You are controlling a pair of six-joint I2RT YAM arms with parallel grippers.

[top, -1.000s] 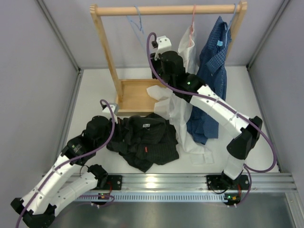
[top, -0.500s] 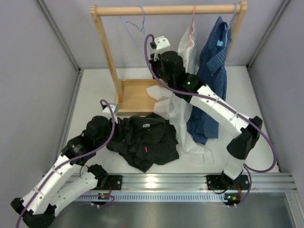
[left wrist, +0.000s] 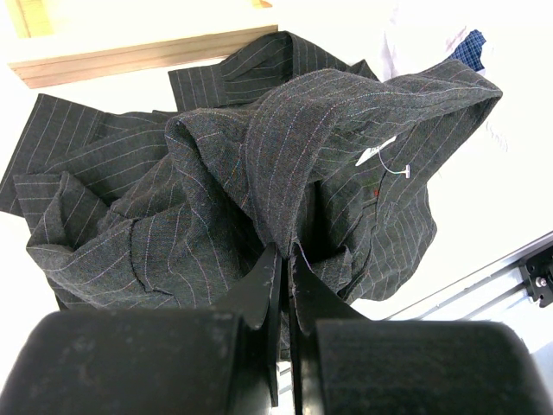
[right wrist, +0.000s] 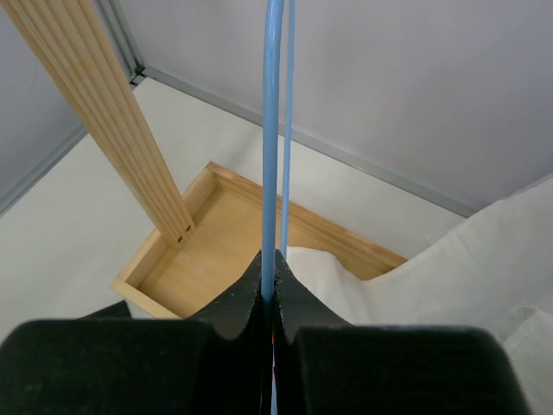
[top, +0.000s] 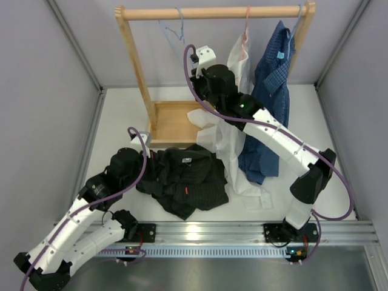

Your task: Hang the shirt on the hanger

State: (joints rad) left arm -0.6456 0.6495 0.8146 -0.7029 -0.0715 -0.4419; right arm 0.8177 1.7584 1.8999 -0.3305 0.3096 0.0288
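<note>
The black pinstriped shirt (top: 185, 179) lies crumpled on the table in front of the rack's base. My left gripper (top: 147, 159) is at its left edge, shut on a raised fold of the shirt (left wrist: 216, 173); in the left wrist view the gripper (left wrist: 283, 255) pinches cloth between its tips. The light-blue hanger (top: 171, 30) hangs by its hook from the wooden rod. My right gripper (top: 193, 62) is up beside it, shut on the hanger's wire (right wrist: 272, 130); in the right wrist view the gripper (right wrist: 270, 259) clamps the wire.
The wooden rack has a top rod (top: 212, 12), a left post (top: 138, 73) and a box-like base (top: 176, 124). A white shirt (top: 233, 139) on a pink hanger and a blue checked shirt (top: 270, 91) hang at the right. Grey walls close in the sides.
My right gripper has closed on the hanger, which has swung a little on the rod. The left arm and the shirt have not moved.
</note>
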